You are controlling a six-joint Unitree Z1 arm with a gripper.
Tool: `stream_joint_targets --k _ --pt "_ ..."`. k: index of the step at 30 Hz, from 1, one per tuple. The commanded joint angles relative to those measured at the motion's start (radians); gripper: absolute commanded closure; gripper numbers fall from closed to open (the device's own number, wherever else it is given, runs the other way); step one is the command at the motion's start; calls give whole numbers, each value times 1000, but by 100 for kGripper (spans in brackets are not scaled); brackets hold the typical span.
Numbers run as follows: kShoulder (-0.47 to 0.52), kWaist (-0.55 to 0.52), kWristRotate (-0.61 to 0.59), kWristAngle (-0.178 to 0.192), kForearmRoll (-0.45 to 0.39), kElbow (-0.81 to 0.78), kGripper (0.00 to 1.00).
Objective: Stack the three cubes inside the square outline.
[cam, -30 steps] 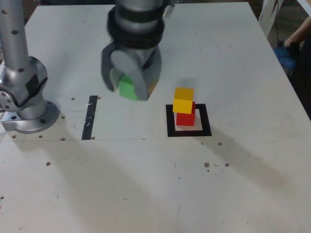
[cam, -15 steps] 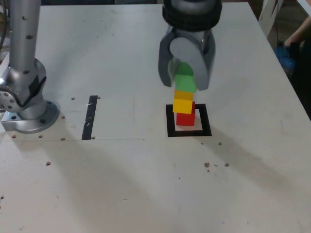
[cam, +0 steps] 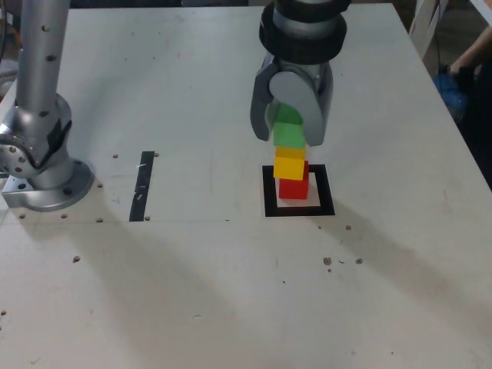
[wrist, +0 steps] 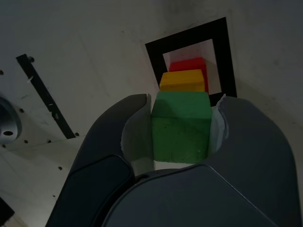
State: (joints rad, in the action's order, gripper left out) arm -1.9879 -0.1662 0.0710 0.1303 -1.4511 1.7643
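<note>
Square outline (cam: 299, 208) on tabletop (cam: 231, 292) contains red cube (cam: 293, 187) with yellow cube (cam: 290, 164) on top. Jaws of gripper (cam: 291, 131) pinch green cube (cam: 290, 132) just above the yellow.

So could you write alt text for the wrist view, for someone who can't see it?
A grey two-jawed tool grips a green cube, seen from just behind the jaws. Past it, on a white table, a yellow cube sits on a red cube inside a black square outline; a separate black tape strip lies off to one side.
</note>
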Motion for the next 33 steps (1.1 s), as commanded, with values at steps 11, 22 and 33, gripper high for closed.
stream_joint_targets --k 11,22,33 --pt "-30 11 3 6 6 -14 81" --pt "-42 11 13 -10 6 -12 51" --pt "-47 11 20 -24 9 -15 14"
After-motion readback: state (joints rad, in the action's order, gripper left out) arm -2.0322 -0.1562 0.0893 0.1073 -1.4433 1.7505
